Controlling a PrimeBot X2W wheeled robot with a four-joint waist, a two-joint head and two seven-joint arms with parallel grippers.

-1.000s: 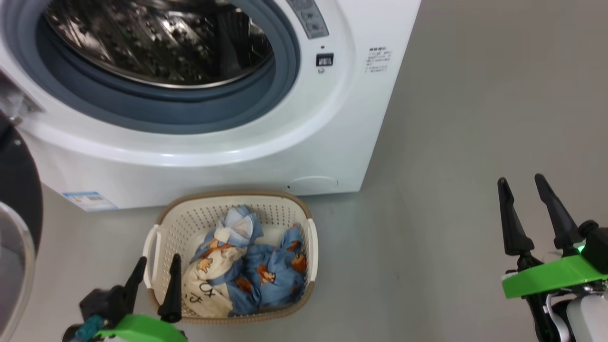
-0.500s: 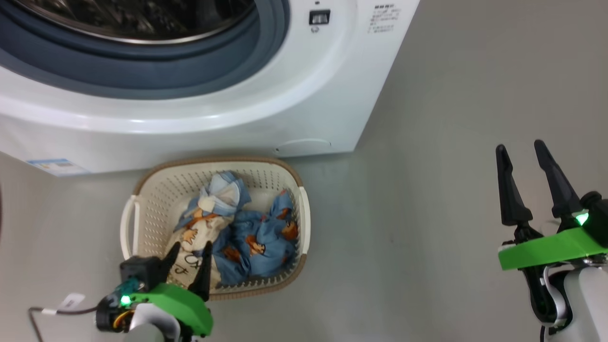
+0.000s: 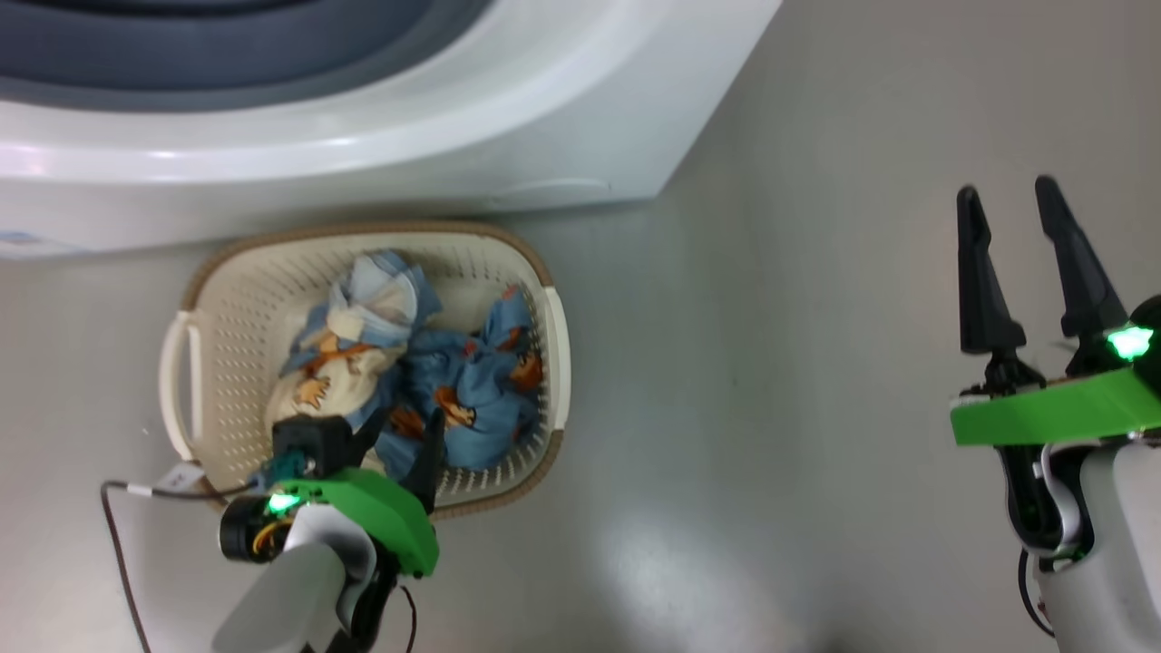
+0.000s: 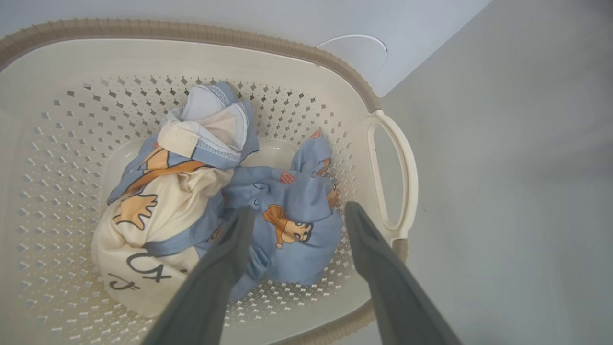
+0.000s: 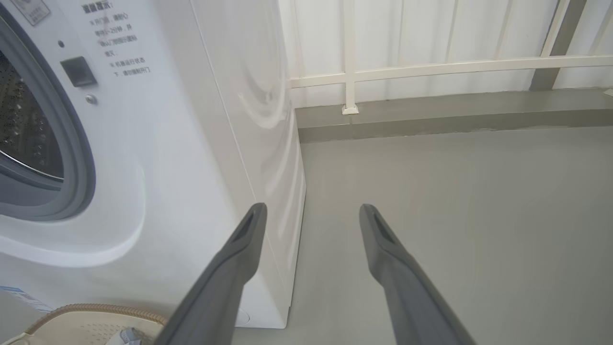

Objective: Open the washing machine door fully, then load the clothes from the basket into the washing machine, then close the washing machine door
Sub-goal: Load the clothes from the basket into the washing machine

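Nearest the robot, the left gripper (image 4: pixel 299 209) hung over the near right part of the basket (image 3: pixel 555 337), its two dark fingers spread wide and pointing down, one on each side of the blue, bear-printed fold of the clothes (image 3: pixel 472 390). Whether the fingertips were already touching the cloth could not be told. Nothing was pinched. The whole bundle, the cream piece on the left and the blue on the right, lay inside the basket, which stood on the grey floor (image 3: pixel 771 363) just in front of the washing machine (image 3: pixel 544 118). Well off to the right, the right gripper (image 3: pixel 1007 186) was held above bare floor, its fingers likewise apart and empty. Beyond the basket, the grey-blue gasket (image 5: pixel 81 158) and steel drum (image 5: pixel 26 134) stood uncovered in the right wrist view, so the door-opening step seemed done and loading was in hand, at its very start. The next move probably called for sinking the left fingers deeper around the blue fold, closing firmly on a good bunch, then lifting it clear of the far rim toward the drum.
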